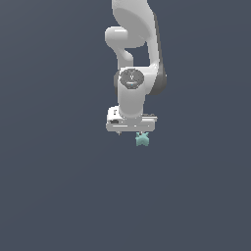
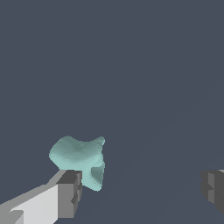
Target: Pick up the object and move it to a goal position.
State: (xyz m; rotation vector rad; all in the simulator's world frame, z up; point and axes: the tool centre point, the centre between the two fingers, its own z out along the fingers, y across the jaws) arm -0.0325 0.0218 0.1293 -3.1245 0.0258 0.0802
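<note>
The object is a tiny teal star-shaped piece [image 1: 142, 139] lying on the dark grey floor. In the exterior view it sits just below the white gripper [image 1: 131, 131], toward the exterior view's right of its middle. In the wrist view the teal piece [image 2: 81, 158] lies right beside one dark finger pad [image 2: 70, 193], partly behind it, not between the two fingers. The other finger pad [image 2: 213, 189] is far across the frame. The gripper [image 2: 142, 192] is open and empty, with a wide gap between the fingers.
The white arm [image 1: 133, 44] rises above the gripper. The floor [image 1: 59, 186] is a plain dark grey surface with no other objects or edges in view.
</note>
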